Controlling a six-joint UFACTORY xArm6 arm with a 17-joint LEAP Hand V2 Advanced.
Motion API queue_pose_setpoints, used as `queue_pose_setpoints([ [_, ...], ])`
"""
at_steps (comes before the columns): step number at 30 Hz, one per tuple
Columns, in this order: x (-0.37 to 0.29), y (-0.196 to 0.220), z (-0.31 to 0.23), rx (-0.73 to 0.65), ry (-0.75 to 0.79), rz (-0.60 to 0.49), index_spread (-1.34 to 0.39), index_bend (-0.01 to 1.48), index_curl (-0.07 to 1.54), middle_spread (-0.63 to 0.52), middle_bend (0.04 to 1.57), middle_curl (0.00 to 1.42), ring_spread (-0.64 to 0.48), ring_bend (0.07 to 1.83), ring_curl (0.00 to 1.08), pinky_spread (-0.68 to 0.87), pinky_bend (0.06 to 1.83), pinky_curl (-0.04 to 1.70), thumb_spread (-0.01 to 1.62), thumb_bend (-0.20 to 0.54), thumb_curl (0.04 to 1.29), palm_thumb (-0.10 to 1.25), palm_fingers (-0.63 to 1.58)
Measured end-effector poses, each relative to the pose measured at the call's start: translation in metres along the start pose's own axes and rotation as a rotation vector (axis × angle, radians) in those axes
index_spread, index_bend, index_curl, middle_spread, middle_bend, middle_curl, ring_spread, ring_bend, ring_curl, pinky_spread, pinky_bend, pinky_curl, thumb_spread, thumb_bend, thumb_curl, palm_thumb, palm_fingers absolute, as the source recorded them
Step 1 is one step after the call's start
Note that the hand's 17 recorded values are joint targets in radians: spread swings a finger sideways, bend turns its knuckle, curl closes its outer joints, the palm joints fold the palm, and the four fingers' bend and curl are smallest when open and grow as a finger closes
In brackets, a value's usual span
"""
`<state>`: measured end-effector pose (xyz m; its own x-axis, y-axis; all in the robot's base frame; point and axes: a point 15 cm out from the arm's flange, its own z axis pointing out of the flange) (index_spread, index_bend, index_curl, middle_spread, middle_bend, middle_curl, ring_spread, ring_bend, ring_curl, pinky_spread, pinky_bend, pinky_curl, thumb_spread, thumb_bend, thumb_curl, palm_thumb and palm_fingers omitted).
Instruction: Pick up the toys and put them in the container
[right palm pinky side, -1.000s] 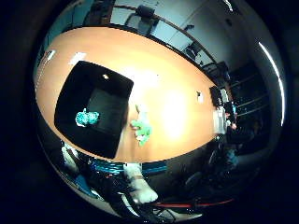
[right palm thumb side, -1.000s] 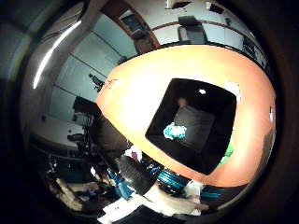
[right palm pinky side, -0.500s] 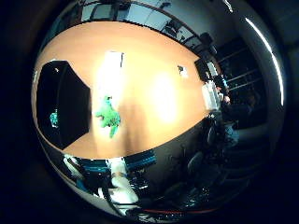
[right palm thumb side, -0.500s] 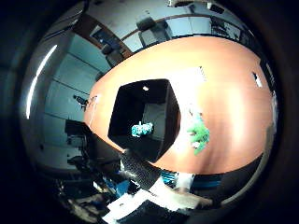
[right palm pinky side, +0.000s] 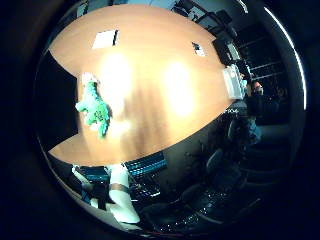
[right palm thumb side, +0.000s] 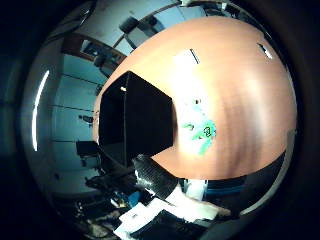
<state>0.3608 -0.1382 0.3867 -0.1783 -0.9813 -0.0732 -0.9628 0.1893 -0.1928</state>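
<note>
Hovering high over a table (right palm pinky side: 165, 60), palm turned down toward its wooden top: one robot hand (right palm thumb side: 155, 177), of which only a dark finger part and white body pieces show at the edge of the thumb-side view. Whether the fingers are straight or curled cannot be told from either view; nothing is seen held.

Item, toy (right palm pinky side: 95, 107): green and soft-looking with pale parts, lying flat on the bare wood. It is apart from the hand and small in both views, so by my reading well below the palm. Its long axis runs roughly along the nearby wall of the box rather than across it.

Item, box (right palm thumb side: 135, 120): black, open-topped, standing on the same table, just beside the toy with a narrow strip of wood between them. Its inside is too dark here to list any contents.

Item, paper (right palm pinky side: 105, 38): a white sheet on the wood, well apart from the toy. Smaller pale things lie near the far table edge, too small to identify.

Governing relation: the toy sits off the centre of both views, toward the side where the box stands in the little-finger-side view but away from it in the thumb-side view, so the palm is roughly over it. Judged next need: descend roughly straight down with the fingers set across the toy's long axis.
</note>
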Motion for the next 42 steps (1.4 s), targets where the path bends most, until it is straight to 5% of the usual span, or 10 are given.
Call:
queue_pose_setpoints([
  [14, 0.003, 0.030, 0.127, -0.142, -0.031, 0.051, -0.30, 0.16, 0.27, 0.12, 0.22, 0.34, 0.23, 0.32, 0.24, 0.47, 0.40, 0.29, 1.16, -0.017, 0.24, 0.37, 0.22],
  [42, -0.039, 0.016, 0.226, -0.239, -0.069, 0.074, -0.26, 0.16, 0.27, 0.21, 0.22, 0.33, 0.23, 0.35, 0.24, 0.47, 0.40, 0.28, 1.14, -0.020, 0.25, 0.41, 0.22],
])
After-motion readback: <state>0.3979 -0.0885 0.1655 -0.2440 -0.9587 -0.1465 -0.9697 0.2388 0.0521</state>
